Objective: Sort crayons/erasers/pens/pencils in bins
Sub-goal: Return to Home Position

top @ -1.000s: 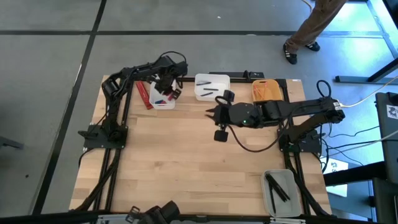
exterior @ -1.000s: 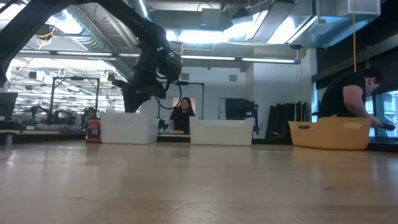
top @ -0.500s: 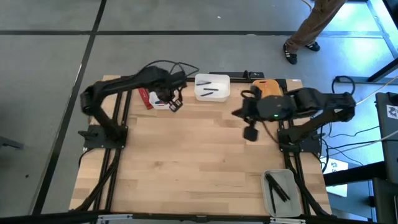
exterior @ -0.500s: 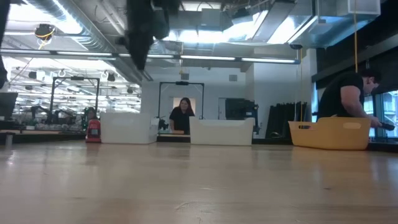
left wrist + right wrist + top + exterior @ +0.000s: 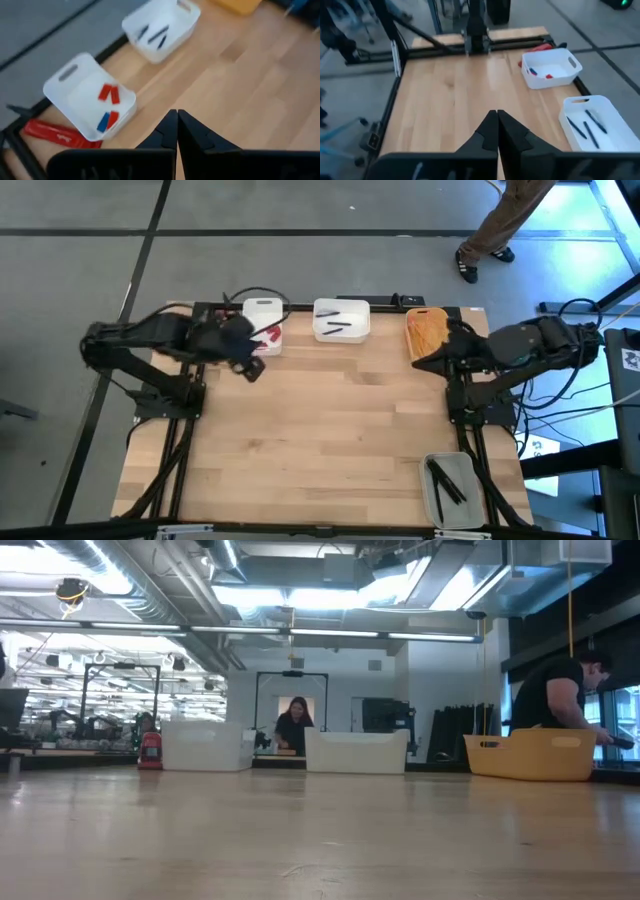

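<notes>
Left fingers [image 5: 169, 132] and right fingers [image 5: 489, 131] are pressed together, empty, above the table [image 5: 320, 430], apart from the bins [image 5: 360, 332].

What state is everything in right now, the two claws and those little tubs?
Left gripper: shut, empty.
Right gripper: shut, empty.
Narrow white bin: holds red and blue erasers.
Wider white bin: holds dark sticks.
Yellow-orange bin: holds pencils.
Grey bin: holds black pens.

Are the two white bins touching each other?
Apart. The left wrist view shows bare table between the narrow white bin and the wider white bin; the high view agrees.
</notes>
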